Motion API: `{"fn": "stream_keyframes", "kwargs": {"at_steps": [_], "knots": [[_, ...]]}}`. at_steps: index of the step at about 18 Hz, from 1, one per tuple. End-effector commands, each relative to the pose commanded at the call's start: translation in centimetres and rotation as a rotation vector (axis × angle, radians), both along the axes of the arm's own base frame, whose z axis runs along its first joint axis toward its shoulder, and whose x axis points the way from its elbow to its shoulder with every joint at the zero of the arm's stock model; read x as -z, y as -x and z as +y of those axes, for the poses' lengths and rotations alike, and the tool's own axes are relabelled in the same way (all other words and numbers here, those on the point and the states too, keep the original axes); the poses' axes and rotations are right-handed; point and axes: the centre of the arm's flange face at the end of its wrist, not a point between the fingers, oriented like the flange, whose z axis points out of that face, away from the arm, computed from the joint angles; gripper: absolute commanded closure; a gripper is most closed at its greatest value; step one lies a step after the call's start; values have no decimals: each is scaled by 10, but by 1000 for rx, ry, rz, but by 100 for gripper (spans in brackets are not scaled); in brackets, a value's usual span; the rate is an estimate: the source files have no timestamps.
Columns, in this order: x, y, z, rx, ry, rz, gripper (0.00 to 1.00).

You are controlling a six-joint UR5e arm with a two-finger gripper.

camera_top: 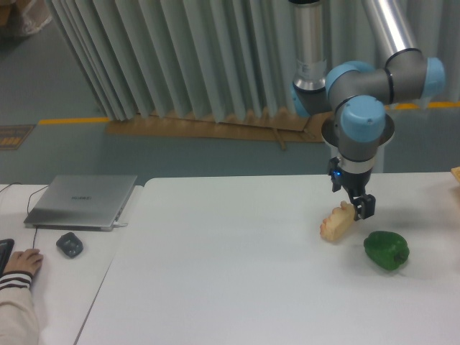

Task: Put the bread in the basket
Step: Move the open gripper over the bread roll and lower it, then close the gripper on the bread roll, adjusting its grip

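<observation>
One fixed camera looks down across the table [237, 287] toward the curtain [180, 57].
</observation>
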Motion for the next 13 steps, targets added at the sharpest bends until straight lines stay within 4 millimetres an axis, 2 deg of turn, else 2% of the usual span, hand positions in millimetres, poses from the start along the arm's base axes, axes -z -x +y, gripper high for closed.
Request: {"fn": "stream_keyframes", "kwargs": {"at_steps": [8, 11, 13], "knots": [[10, 16, -4, 55, 116, 108, 0], [15, 17, -2, 50, 120, 99, 0], [22, 7, 6, 70, 131, 94, 0]]}}
